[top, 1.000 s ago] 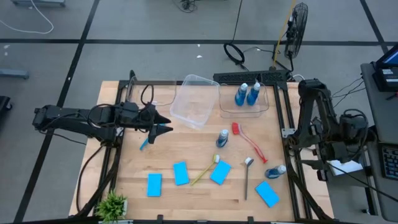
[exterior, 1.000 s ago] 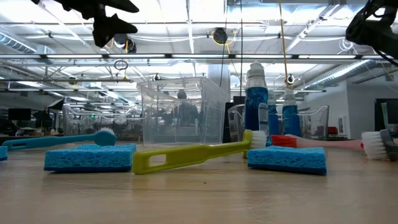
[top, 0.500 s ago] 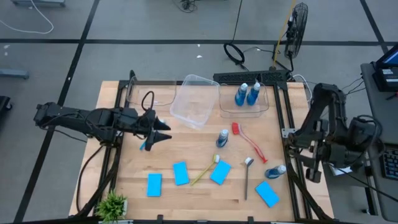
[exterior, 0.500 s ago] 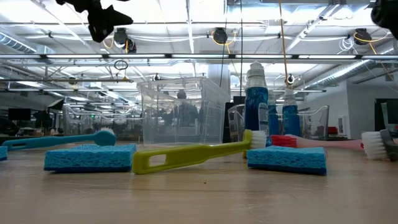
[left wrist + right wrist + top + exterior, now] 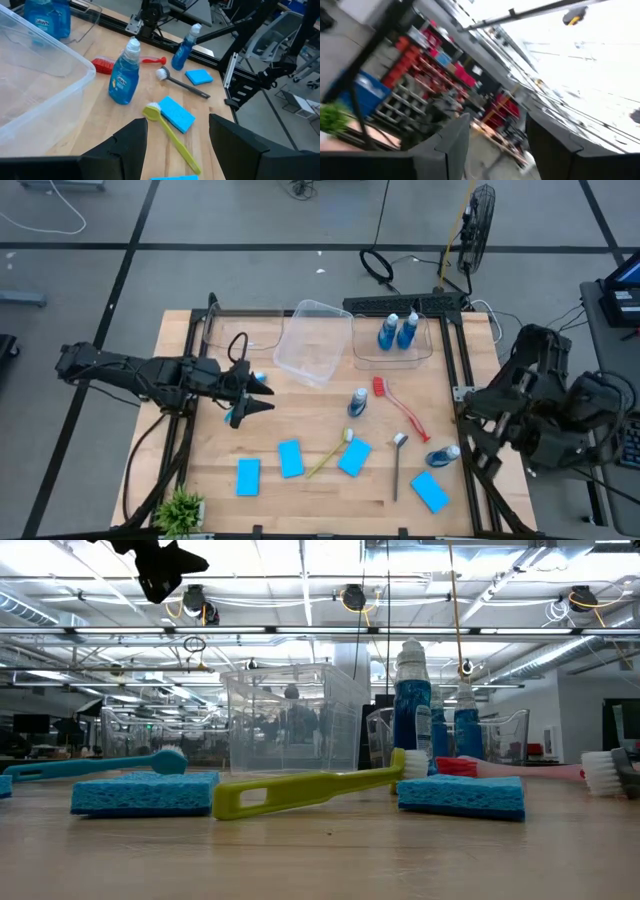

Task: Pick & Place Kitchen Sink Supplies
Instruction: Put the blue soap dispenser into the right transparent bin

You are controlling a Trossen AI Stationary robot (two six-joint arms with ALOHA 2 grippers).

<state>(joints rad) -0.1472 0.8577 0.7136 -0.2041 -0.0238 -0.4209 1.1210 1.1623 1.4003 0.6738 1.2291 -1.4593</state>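
Observation:
My left gripper [image 5: 262, 395] is open and empty, high above the table's left middle; it also shows in the low view [image 5: 165, 562] and its wrist view [image 5: 177, 145]. The blue brush [image 5: 100, 764] lies flat below it. One bottle [image 5: 358, 402] stands upright mid-table, one bottle [image 5: 443, 454] stands upright at the right, and two bottles [image 5: 397, 332] stand in a far tub. The red brush [image 5: 400, 406], grey brush [image 5: 398, 465], yellow brush [image 5: 330, 453] and several blue sponges [image 5: 291, 458] lie flat. My right gripper [image 5: 497, 145] is open, off the table's right side.
An empty clear tub [image 5: 313, 340] sits at the far middle, and another clear tub [image 5: 222, 330] at the far left. A small green plant [image 5: 180, 508] stands at the near left corner. My right arm [image 5: 545, 415] is folded beyond the table's right edge.
My left gripper has moved a little toward the table's near edge, staying open. My right arm has folded back and up beyond the table's right edge and has left the low view. Nothing on the table has moved.

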